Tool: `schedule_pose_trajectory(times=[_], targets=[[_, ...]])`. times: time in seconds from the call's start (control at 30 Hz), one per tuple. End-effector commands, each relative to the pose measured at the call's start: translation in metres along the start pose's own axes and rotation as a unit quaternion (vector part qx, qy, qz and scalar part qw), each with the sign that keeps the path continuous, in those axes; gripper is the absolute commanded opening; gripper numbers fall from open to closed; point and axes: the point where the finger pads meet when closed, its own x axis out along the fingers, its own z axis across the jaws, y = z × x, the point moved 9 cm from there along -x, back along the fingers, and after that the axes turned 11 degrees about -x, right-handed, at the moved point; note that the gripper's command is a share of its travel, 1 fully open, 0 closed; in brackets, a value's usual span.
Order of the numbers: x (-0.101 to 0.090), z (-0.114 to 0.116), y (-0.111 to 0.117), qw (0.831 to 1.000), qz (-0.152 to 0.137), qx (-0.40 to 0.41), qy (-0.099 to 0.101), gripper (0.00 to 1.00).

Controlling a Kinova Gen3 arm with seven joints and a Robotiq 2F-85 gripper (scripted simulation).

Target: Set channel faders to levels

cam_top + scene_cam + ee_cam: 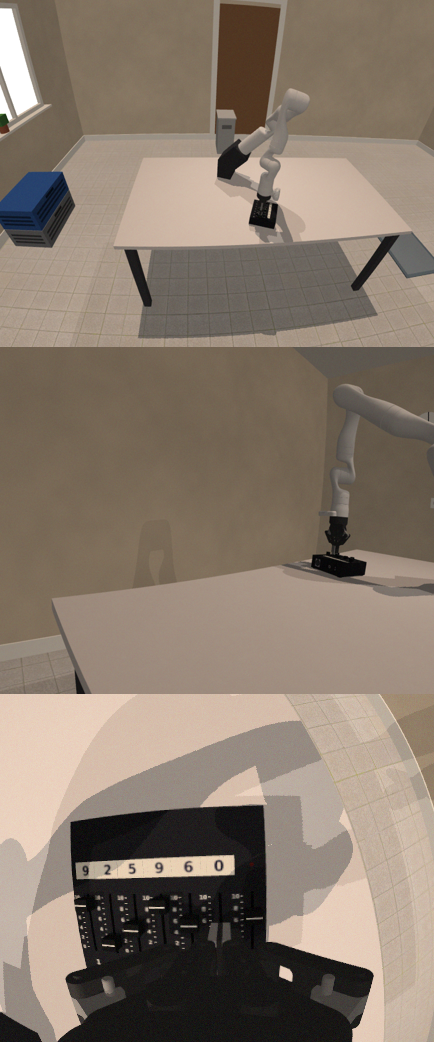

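The black lighting desk point(261, 221) point(343, 567) point(168, 832) stands on its feet on the table point(180, 202) point(217, 629), near the front edge. Its tape point(156, 868) reads 9, 2, 5, 9, 6, 0. In the wrist view the first cap point(81, 902) and the fourth cap point(156, 906) sit high, the second cap point(109, 943) low, and the third cap point(131, 929) and the fifth cap point(188, 925) near the middle. The master cap point(255, 918) is at the far right. My gripper point(262, 199) point(334, 552) point(221, 935) is shut, its tips down near the middle of the sixth channel, whose cap is hidden.
The arm's black base point(229, 162) sits on the table behind the desk. The table's front edge runs just beyond the desk. A blue and grey crate point(34, 208) stands on the floor at the left, and a grey cabinet point(225, 130) by the door.
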Motion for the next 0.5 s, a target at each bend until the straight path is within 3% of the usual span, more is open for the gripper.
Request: schedule_pose_trajectory(times=[0.0, 0.47], targets=[[-0.0006, 0.0008, 0.0018, 1.0, 0.0, -0.001, -0.001, 0.0], [-0.0046, 0.001, 0.003, 1.0, 0.0, -0.001, -0.001, 0.0]])
